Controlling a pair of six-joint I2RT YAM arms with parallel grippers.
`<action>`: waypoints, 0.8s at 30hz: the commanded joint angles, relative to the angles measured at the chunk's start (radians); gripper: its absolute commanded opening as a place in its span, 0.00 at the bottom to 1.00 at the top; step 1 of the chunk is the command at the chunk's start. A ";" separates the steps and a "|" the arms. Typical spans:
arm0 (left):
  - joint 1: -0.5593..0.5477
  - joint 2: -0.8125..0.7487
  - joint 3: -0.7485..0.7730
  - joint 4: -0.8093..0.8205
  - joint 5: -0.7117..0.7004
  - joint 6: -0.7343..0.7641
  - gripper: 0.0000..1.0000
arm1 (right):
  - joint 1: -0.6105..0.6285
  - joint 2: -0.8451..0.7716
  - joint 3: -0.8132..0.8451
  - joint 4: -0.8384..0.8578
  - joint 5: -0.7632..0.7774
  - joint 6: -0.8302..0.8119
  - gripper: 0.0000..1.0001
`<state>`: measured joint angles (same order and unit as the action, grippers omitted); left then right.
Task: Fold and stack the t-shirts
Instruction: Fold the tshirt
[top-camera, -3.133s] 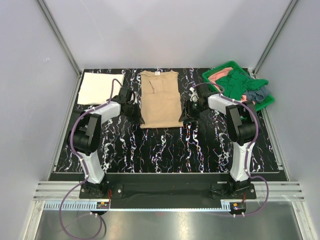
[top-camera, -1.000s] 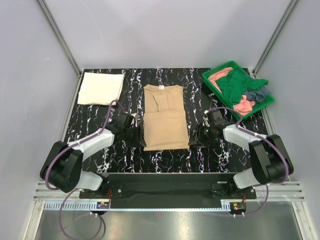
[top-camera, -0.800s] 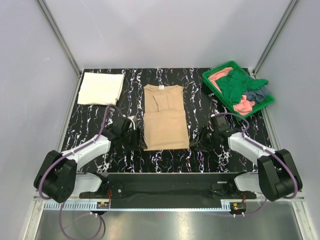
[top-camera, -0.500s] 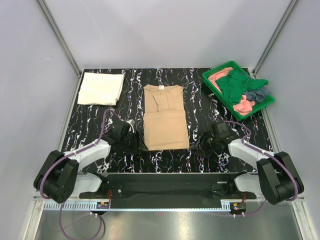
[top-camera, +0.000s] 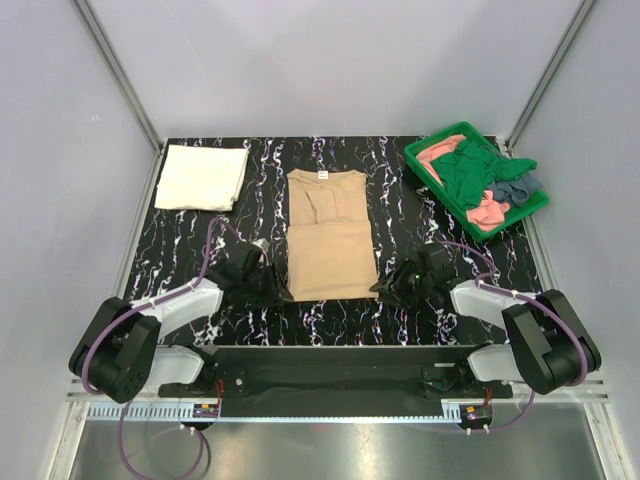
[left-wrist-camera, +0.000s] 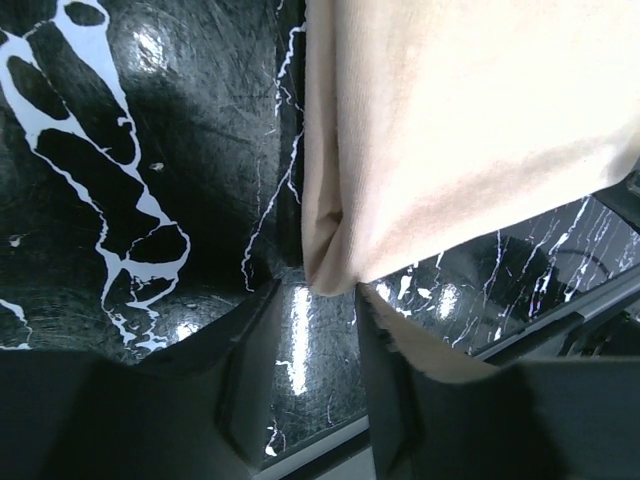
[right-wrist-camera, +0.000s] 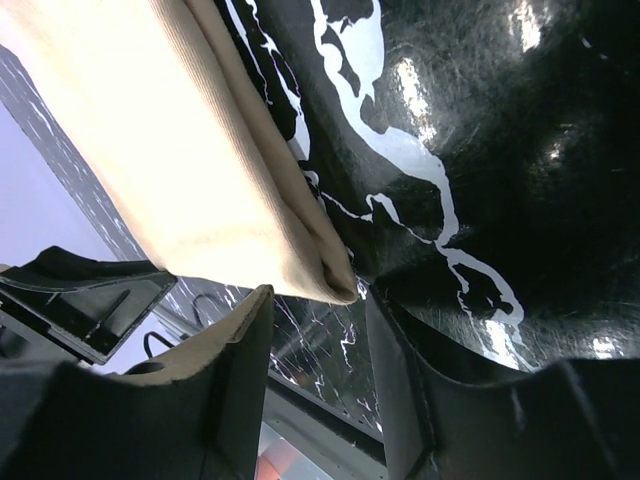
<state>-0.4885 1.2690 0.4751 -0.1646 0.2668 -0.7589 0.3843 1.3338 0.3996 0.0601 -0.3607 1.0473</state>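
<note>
A tan t-shirt, sleeves folded in, lies lengthwise mid-table with its collar at the far end. My left gripper is open at its near left corner, which sits just past the fingertips in the left wrist view. My right gripper is open at the near right corner. Neither holds cloth. A folded cream-white shirt lies at the far left. The dark green, salmon-pink and grey-blue shirts lie crumpled in the tray.
The green plastic tray stands at the far right corner. Grey walls enclose the black marbled table on three sides. The table's near edge and a metal rail run just behind both grippers.
The tan shirt has shifted toward the near edge. Both arms have drawn back with it, still at its near corners, grippers low on the table.
</note>
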 joint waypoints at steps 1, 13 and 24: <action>-0.005 -0.003 -0.007 0.010 -0.049 0.016 0.36 | 0.013 0.004 -0.030 0.023 0.057 0.019 0.49; -0.007 0.023 0.020 0.013 -0.054 0.035 0.15 | 0.047 0.021 -0.016 0.006 0.091 0.023 0.29; -0.073 -0.100 0.017 0.019 -0.024 -0.002 0.00 | 0.059 -0.230 -0.025 -0.135 0.127 -0.055 0.00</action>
<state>-0.5377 1.2335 0.4759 -0.1719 0.2424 -0.7399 0.4294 1.2087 0.3767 -0.0174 -0.2687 1.0367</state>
